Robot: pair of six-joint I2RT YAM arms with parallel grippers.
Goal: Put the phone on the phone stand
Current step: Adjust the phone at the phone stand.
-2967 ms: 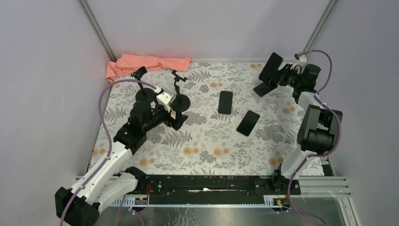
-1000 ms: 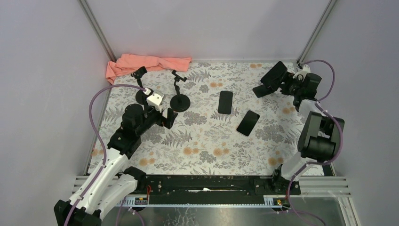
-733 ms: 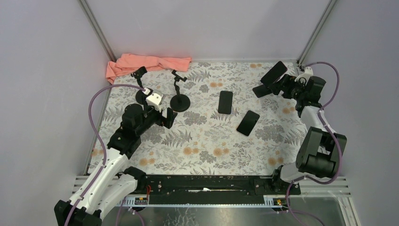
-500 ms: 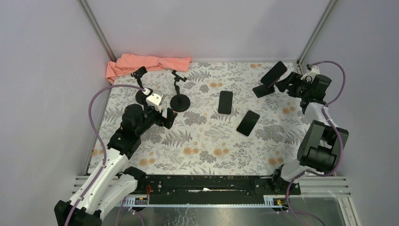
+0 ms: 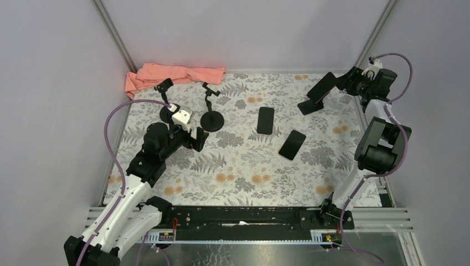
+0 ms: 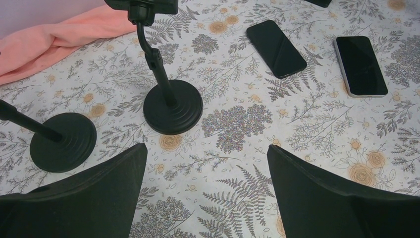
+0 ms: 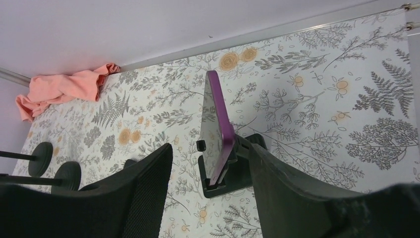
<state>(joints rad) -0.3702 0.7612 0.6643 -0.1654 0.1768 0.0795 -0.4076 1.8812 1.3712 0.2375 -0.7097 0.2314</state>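
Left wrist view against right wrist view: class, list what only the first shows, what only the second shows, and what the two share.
Only the left wrist view shows two phones lying flat on the table: a black phone and a grey-edged phone. Only the right wrist view clearly shows the purple phone propped upright in its black holder. Both show the pink cloth, a round-based stand, a second stand beside it, and the flowered table cover.

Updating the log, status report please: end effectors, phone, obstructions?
Left end effector open, empty. Right end effector open, empty. Purple phone leaning on stand. No obstruction.
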